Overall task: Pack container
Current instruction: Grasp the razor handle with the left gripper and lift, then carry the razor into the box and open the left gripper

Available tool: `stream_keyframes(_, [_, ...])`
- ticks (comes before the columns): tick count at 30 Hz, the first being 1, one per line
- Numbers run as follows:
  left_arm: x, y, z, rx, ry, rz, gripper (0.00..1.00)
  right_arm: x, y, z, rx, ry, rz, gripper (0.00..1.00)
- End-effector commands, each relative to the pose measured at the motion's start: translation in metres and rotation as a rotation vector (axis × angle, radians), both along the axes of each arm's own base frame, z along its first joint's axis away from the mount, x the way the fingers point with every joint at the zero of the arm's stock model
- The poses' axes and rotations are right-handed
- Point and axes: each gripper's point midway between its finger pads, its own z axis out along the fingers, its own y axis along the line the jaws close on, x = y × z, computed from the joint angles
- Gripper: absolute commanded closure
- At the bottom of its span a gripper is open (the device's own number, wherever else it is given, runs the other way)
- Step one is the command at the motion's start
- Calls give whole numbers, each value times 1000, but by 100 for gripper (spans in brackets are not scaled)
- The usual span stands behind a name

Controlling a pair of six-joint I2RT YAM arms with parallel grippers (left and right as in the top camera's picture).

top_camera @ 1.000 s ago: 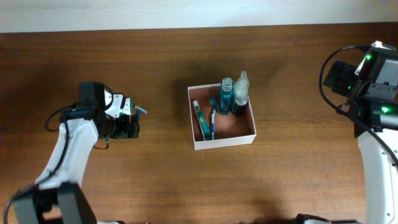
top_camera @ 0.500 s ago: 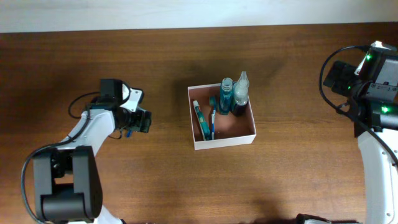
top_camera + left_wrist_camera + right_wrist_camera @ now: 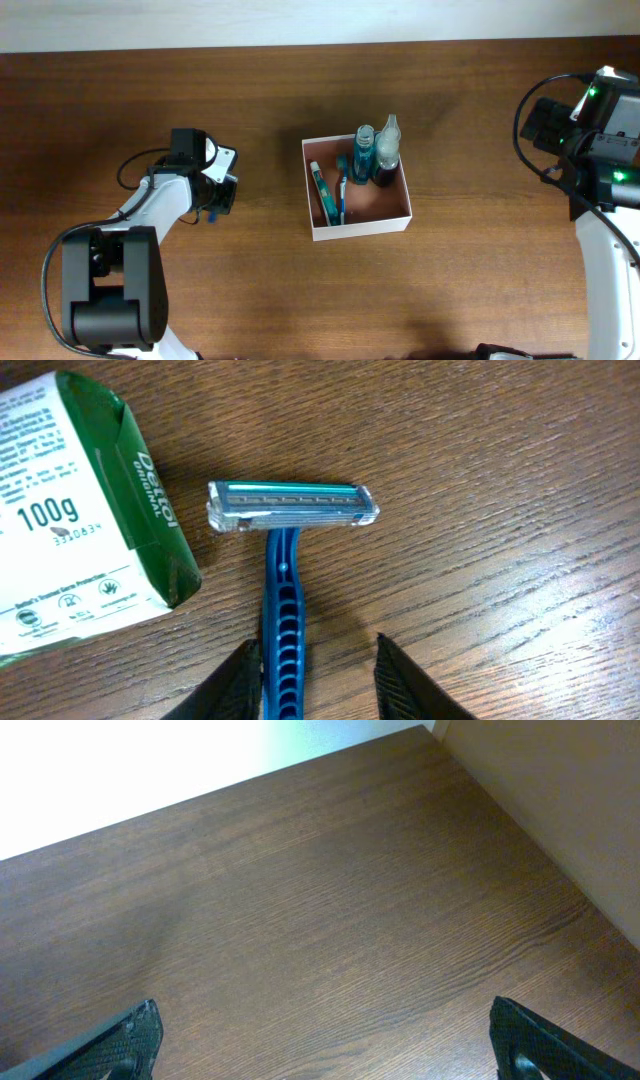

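The container [image 3: 360, 231], a white-walled box with a reddish-brown inside, stands mid-table and holds a blue bottle [image 3: 365, 150], a clear spray bottle [image 3: 388, 143], a tube [image 3: 321, 190] and a toothbrush [image 3: 341, 196]. Left of it, my left gripper [image 3: 216, 194] hangs low over a blue razor [image 3: 283, 615] lying flat on the wood. In the left wrist view the left gripper [image 3: 316, 660] straddles the razor's handle with narrowed jaws: the left finger [image 3: 240, 685] touches the handle, while the right finger [image 3: 405, 685] stands apart from it. My right gripper [image 3: 322, 1020] is wide open over bare wood.
A green-and-white soap packet [image 3: 80, 510] lies just left of the razor's head, close to the left finger. The right arm [image 3: 600, 130] sits at the far right table edge. A pale wall [image 3: 560, 800] runs beside the table there.
My left arm has swung right and turned toward the container, settling over the razor. Its jaws have narrowed from wide open to close around the handle. The right arm has not moved.
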Motion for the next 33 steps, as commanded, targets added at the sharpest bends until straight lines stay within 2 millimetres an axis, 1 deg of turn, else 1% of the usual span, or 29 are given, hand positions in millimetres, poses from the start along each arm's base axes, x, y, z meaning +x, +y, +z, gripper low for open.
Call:
stream_keyframes(1, [-3, 1, -6, 8, 20, -2, 78, -1, -2, 11, -5, -28, -7, 1])
stream_keyframes(3, [-3, 1, -6, 8, 22, -2, 86, -1, -2, 11, -5, -28, -7, 1])
stream_keyframes(5, [-3, 1, -6, 8, 22, -2, 88, -1, -2, 11, -5, -28, -7, 1])
stream_keyframes(6, [-3, 1, -6, 8, 22, -2, 96, -1, -2, 11, -5, -28, -7, 1])
stream_keyframes(7, [-3, 1, -6, 8, 22, -2, 99, -1, -2, 11, -5, -28, -7, 1])
stream_keyframes(10, [-3, 1, -5, 7, 19, -2, 99, -1, -2, 11, -5, -28, -7, 1])
stream_keyframes(12, [2, 0, -1, 2, 8, 12, 99, -1, -2, 11, -5, -28, -7, 1])
stream_keyframes(15, [13, -8, 19, -51, -25, 54, 100, -1, -2, 11, -5, -28, -7, 1])
stream_keyframes(16, [17, -17, 30, -93, -41, 44, 99, -1, -2, 11, -5, -28, -7, 1])
stream_keyframes(18, [25, -38, 59, -192, -80, 27, 99, -1, -2, 11, -5, -28, -7, 1])
stream_keyframes(19, [28, -53, 80, -252, -111, 3, 100, -1, -2, 11, -5, -28, -7, 1])
stream_keyframes(20, [29, -63, 94, -290, -133, -6, 99, -1, -2, 11, -5, -28, -7, 1])
stream_keyframes(21, [29, -69, 103, -314, -147, -11, 99, -1, -2, 11, -5, -28, -7, 1])
stream_keyframes(23, [27, -90, 131, -389, -184, -18, 99, -1, -2, 11, -5, -28, -7, 1])
stream_keyframes(25, [23, -109, 152, -454, -199, 10, 99, -1, -2, 11, -5, -28, -7, 1])
stream_keyframes(26, [19, -126, 166, -491, -217, 13, 100, -1, -2, 11, -5, -28, -7, 1])
stream_keyframes(28, [16, -148, 178, -530, -238, -8, 99, -1, -2, 11, -5, -28, -7, 1])
stream_keyframes(29, [15, -157, 181, -544, -239, -14, 99, -1, -2, 11, -5, -28, -7, 1])
stream_keyframes(33, [2, -208, 186, -612, -221, -57, 99, -1, -2, 11, -4, -27, -7, 1])
